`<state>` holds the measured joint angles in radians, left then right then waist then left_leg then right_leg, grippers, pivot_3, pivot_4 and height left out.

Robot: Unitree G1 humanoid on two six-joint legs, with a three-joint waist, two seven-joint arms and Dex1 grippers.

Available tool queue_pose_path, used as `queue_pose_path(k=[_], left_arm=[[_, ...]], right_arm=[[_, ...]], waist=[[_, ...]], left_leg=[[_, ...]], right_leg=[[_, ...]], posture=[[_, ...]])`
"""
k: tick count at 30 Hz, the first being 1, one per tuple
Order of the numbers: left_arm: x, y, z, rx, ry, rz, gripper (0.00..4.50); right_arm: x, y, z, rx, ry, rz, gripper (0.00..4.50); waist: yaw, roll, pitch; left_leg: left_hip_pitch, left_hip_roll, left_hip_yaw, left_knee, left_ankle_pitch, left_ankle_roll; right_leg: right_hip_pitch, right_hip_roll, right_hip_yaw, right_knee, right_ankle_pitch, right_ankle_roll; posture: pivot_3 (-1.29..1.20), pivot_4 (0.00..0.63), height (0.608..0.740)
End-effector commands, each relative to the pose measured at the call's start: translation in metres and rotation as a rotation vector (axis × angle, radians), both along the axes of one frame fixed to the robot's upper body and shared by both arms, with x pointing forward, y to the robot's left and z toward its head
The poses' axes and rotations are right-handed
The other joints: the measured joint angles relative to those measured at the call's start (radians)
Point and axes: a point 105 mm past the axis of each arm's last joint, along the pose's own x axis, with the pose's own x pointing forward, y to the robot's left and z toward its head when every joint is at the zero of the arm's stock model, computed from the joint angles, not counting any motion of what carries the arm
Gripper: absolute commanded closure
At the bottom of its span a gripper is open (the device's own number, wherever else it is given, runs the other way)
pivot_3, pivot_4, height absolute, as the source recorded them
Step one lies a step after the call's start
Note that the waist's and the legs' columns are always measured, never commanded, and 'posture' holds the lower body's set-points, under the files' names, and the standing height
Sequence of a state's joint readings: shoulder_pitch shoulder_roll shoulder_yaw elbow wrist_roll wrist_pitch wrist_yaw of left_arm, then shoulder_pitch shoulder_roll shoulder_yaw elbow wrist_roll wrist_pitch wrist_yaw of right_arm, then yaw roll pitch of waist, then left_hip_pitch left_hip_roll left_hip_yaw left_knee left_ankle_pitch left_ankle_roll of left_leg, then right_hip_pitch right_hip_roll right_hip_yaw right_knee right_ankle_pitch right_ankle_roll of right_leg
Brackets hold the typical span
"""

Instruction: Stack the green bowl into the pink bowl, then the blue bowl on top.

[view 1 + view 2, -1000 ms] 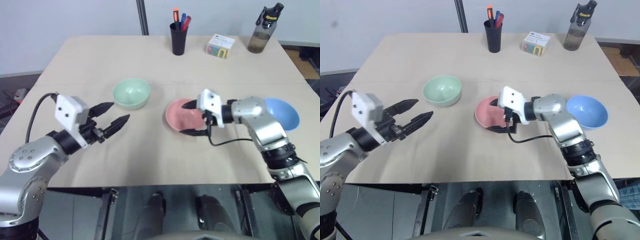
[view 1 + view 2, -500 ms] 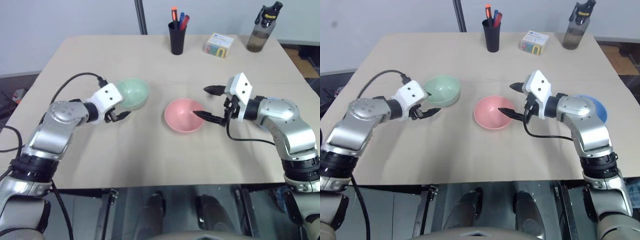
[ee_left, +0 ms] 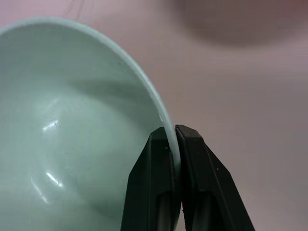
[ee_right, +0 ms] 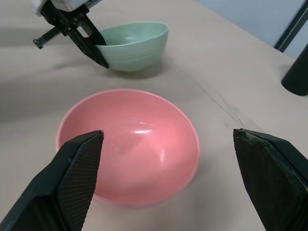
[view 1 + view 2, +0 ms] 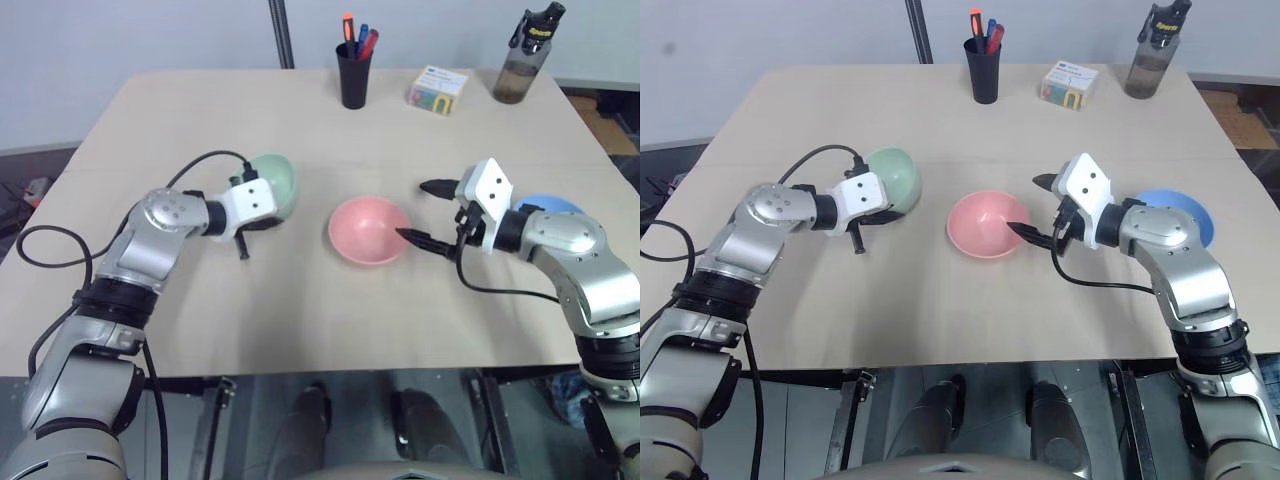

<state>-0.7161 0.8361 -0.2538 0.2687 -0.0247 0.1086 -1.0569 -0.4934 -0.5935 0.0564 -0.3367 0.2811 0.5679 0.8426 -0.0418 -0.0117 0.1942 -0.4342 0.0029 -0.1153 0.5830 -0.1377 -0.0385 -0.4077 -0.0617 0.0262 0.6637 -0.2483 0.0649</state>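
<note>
since a second ago your left gripper (image 3: 174, 144) has swung in and pinched the thin rim of the green bowl (image 5: 272, 186), tipping it for the lift. your right gripper (image 5: 428, 212) waits wide open beside the pink bowl (image 5: 369, 229) — both smooth, glossy; the blue bowl (image 5: 1180, 212) sits behind that arm.
</note>
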Motion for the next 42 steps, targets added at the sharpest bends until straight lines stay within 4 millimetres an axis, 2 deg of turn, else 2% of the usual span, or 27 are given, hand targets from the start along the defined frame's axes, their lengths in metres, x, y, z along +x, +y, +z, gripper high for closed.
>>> queue_pose_path(k=[1,4,11,14,18,19,20,22,27,30,33,35,37,41,42], left_arm=[[-0.016,-0.021,0.038,-0.046,-0.07,-0.147,4.33],[-0.032,-0.05,0.056,-0.085,-0.042,-0.29,4.33],[-0.037,-0.089,0.064,-0.068,-0.011,-0.472,4.33],[-0.039,-0.102,0.063,-0.058,0.01,-0.543,4.33],[-0.042,-0.106,0.054,-0.016,0.054,-0.611,4.33],[-0.042,-0.105,0.053,-0.011,0.06,-0.617,3.72],[-0.043,-0.105,0.054,-0.01,0.063,-0.618,3.54],[-0.041,-0.104,0.059,-0.026,0.05,-0.599,2.77],[-0.038,-0.09,0.075,-0.067,0.009,-0.507,0.58],[-0.035,-0.08,0.087,-0.151,-0.028,-0.409,0.58],[-0.033,-0.069,0.102,-0.341,-0.096,-0.322,0.58],[-0.038,-0.052,0.101,-0.456,-0.033,-0.244,0.58],[-0.053,-0.035,0.1,-0.567,0.003,-0.214,0.07],[-0.074,-0.006,0.086,-0.611,-0.054,-0.087,0.04],[-0.077,-0.001,0.084,-0.624,-0.066,-0.053,0.01]], right_arm=[[-0.01,-0.014,0.012,0.013,-0.058,-0.001,0.0],[-0.027,-0.04,0.003,0.04,-0.013,-0.007,0.0],[-0.063,-0.089,-0.001,0.066,0.036,-0.04,0.0],[-0.066,-0.097,0.0,0.068,0.033,-0.067,0.0],[-0.065,-0.095,0.0,0.067,0.02,-0.076,0.0],[-0.064,-0.093,0.0,0.065,0.015,-0.079,0.0],[-0.063,-0.092,0.0,0.063,0.012,-0.083,0.0],[-0.059,-0.091,-0.002,0.048,0.011,-0.098,0.0],[-0.038,-0.103,-0.012,-0.036,0.003,-0.24,0.0],[-0.017,-0.128,-0.022,-0.167,-0.014,-0.463,0.0],[-0.004,-0.136,-0.029,-0.173,0.041,-0.525,0.0],[0.001,-0.139,-0.033,-0.188,0.077,-0.552,0.0],[0.006,-0.144,-0.039,-0.213,0.116,-0.582,0.0],[0.018,-0.152,-0.046,-0.222,0.181,-0.627,0.0],[0.021,-0.154,-0.046,-0.221,0.191,-0.637,0.25]], waist=[[0.003,0.0,0.0],[0.01,-0.001,0.001],[0.004,-0.001,0.001],[-0.003,-0.001,0.0],[-0.004,0.0,0.0],[-0.002,0.0,0.0],[-0.001,0.0,0.0],[0.001,0.0,0.0],[0.001,0.0,0.001],[0.0,0.0,0.001],[0.001,0.0,0.0],[-0.001,0.0,0.0],[-0.002,0.0,0.001],[-0.005,0.001,0.001],[-0.003,0.0,0.001]], left_leg=[[0.0,0.0,0.0,0.0,0.0,0.0],[0.0,0.0,0.0,0.0,0.0,0.0],[0.003,0.0,-0.001,0.006,0.0,0.0],[0.002,0.0,0.0,0.011,0.0,0.001],[0.003,0.0,0.001,0.013,0.0,0.001],[0.003,0.0,0.0,0.013,0.0,0.001],[0.002,0.0,0.0,0.013,0.0,0.001],[0.002,0.0,0.0,0.013,0.0,0.001],[0.001,0.0,0.0,0.013,0.0,0.001],[0.001,0.0,0.0,0.013,0.0,0.001],[0.002,0.0,0.0,0.013,0.0,0.001],[0.002,0.0,0.0,0.013,0.0,0.001],[0.002,0.001,0.001,0.013,0.0,0.001],[0.002,0.001,0.004,0.013,-0.002,0.002],[0.002,0.001,0.004,0.013,-0.002,0.002]], right_leg=[[0.0,0.0,0.0,0.0,0.0,0.0],[0.001,0.0,0.0,0.0,0.0,0.0],[0.006,0.0,-0.001,0.0,-0.001,0.004],[0.007,0.0,-0.001,0.0,0.0,0.006],[0.007,0.001,0.0,0.001,0.001,0.007],[0.007,0.001,0.0,0.001,0.001,0.007],[0.007,0.001,0.0,0.001,0.001,0.007],[0.007,0.001,0.0,0.001,0.001,0.007],[0.007,0.001,0.0,0.0,0.001,0.007],[0.007,0.001,0.0,0.0,0.001,0.007],[0.007,0.001,0.0,0.001,0.001,0.007],[0.007,0.001,0.0,0.001,0.001,0.007],[0.007,0.001,0.0,0.001,0.001,0.007],[0.007,0.0,0.002,0.0,0.002,0.005],[0.007,0.0,0.002,0.0,0.002,0.004]], posture=[[0.0,0.15,0.74],[0.0,0.15,0.74],[0.0,0.15,0.74],[0.0,0.15,0.74],[0.0,0.15,0.74],[0.0,0.15,0.74],[0.0,0.15,0.74],[0.0,0.15,0.74],[0.0,0.15,0.74],[0.0,0.15,0.74],[0.0,0.15,0.74],[0.0,0.15,0.74],[0.0,0.15,0.74],[0.0,0.15,0.74],[0.0,0.15,0.74]])
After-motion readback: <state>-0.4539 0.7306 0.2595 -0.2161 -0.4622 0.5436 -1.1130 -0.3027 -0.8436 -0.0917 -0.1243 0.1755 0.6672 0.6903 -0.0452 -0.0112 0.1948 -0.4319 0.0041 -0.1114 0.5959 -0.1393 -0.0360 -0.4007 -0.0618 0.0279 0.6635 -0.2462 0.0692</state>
